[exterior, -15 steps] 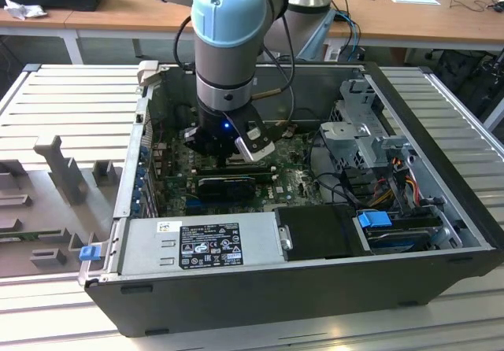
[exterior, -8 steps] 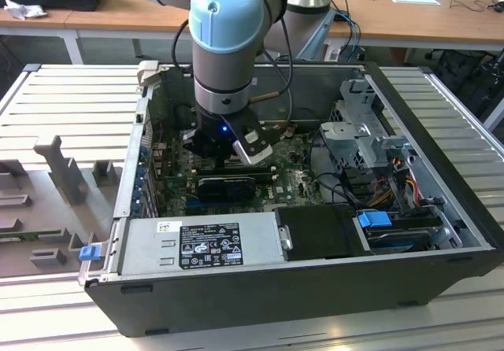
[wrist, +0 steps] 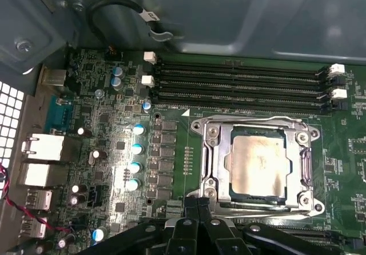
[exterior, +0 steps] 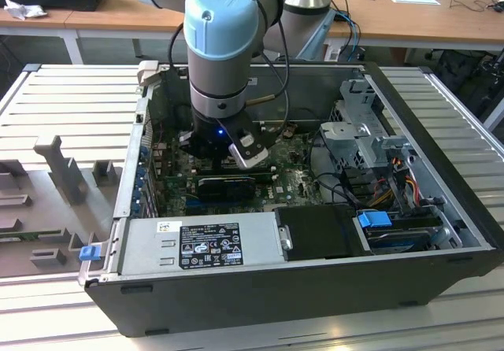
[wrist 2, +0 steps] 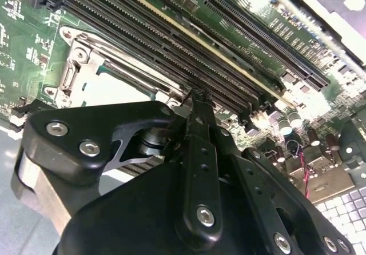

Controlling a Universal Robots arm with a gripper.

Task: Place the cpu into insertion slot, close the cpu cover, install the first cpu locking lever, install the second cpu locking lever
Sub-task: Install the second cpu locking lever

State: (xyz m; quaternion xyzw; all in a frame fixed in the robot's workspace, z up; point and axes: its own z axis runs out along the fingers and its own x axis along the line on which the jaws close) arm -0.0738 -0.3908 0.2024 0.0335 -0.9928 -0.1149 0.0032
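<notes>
Exterior view: the arm [exterior: 224, 44] is seen reaching down into the open case [exterior: 315, 288], its gripper [exterior: 224, 156] hanging low over the board [exterior: 295, 182], at roughly 12 o'clock from the grey power supply [exterior: 201, 245].

Second wrist view: the gripper [wrist 2: 197, 109] is shown from behind, its fingers [wrist 2: 197, 152] drawn together with nothing seen between them. The slot [wrist 2: 86, 72] lies at 10 o'clock from the fingertips, beside the long memory slots [wrist 2: 171, 49].

First wrist view: the cpu [wrist: 257, 166] is seated flat in the slot [wrist: 311, 163]. The cover [wrist: 220, 158] is laid down around the cpu, the chip showing through its cut-out. The closed fingertips [wrist: 197, 209] are seen at about 7 o'clock from the cpu, just beside the socket's edge; contact cannot be told.
</notes>
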